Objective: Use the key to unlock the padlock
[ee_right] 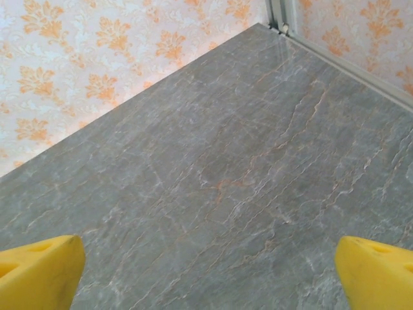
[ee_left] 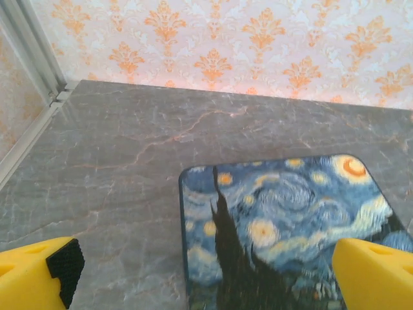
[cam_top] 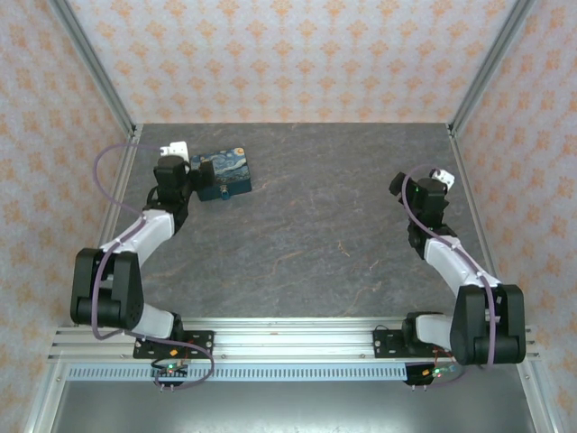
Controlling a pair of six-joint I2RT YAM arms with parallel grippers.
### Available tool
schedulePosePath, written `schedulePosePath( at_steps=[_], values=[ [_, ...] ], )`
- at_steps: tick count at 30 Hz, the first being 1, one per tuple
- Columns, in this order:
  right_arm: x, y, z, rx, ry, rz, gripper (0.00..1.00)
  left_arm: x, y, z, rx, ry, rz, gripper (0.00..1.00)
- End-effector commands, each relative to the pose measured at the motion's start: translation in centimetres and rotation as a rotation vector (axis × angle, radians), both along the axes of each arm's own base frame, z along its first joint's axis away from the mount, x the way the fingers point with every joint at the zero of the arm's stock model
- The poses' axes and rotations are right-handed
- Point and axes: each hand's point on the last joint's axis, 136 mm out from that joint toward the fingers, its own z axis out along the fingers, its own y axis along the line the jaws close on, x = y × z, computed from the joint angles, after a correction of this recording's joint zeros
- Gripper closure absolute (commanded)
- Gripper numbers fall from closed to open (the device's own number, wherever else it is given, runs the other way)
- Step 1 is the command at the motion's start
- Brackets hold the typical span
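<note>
Dark blue with yellow swirls, the box (ee_left: 284,226) lies flat on the grey marbled table (ee_left: 129,161), between the left gripper's (ee_left: 206,278) widely spread yellow fingers (ee_left: 32,274), partly under one. The right gripper (ee_right: 206,271), equally spread, hangs well apart from it.

- No word, number, brand or sign can be read in any of the views.
- The box (ee_left: 284,226), in the lower right of the left wrist view, has on its face a printed night-sky painting with blue swirls, yellow discs and a dark tree shape. I can make out no letters on it.
- In the top view the same box (cam_top: 225,171) lies in the upper left of the frame and its painting can be seen.
- The wallpaper (ee_left: 258,39) has a repeated orange ornament, which is a pattern and not writing.
</note>
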Motion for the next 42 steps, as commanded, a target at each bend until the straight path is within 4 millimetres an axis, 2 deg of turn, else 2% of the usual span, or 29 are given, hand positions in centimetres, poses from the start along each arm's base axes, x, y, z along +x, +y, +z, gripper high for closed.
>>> schedulePosePath(
  at_steps=[1,6,10,11,13,17,18,22,27,32,38,42],
  values=[
    [-0.5,1.3,-0.2,0.052,0.074,0.039,0.01,1.8,1.0,-0.5,-0.06,0.079,0.055,0.0],
    [-1.0,5.4,-0.4,0.149,0.118,0.208,0.01,6.1,1.3,-0.6,-0.144,0.163,0.073,0.0],
    [-1.6,8.7,-0.9,0.226,0.178,0.303,0.06,9.2,1.7,-1.1,-0.15,0.221,0.082,0.0],
    [-1.7,9.2,-1.1,0.242,0.188,0.313,0.06,9.8,1.8,-2.1,-0.151,0.245,0.085,0.0],
    [-2.1,10.3,-1.3,0.287,0.2,0.341,0.07,11.0,2.4,-2.9,-0.156,0.268,0.099,0.0],
    [-3.0,11.5,-1.7,0.355,0.198,0.366,0.07,12.5,3.5,-4.3,-0.161,0.308,0.114,0.0],
    [-3.3,11.6,-1.1,0.364,0.18,0.372,0.07,12.8,3.8,-4.6,-0.159,0.32,0.113,0.0],
    [-4.4,11.6,-0.9,0.376,0.175,0.373,0.07,13.6,3.5,-6.0,-0.163,0.366,0.083,0.0],
    [-4.8,11.6,-0.7,0.379,0.179,0.373,0.07,13.7,1.5,-7.4,-0.253,0.402,0.016,0.0],
    [-4.4,11.9,-0.5,0.41,0.177,0.37,0.08,12.5,-1.8,-7.8,-0.313,0.407,-0.062,0.0],
    [-3.9,12.5,-0.2,0.451,0.174,0.381,0.08,9.8,-7.0,-7.9,-0.388,0.401,-0.155,0.0],
    [-3.8,13.0,-0.2,0.49,0.172,0.383,0.09,7.6,-11.8,-6.8,-0.437,0.368,-0.224,0.0]
  ],
)
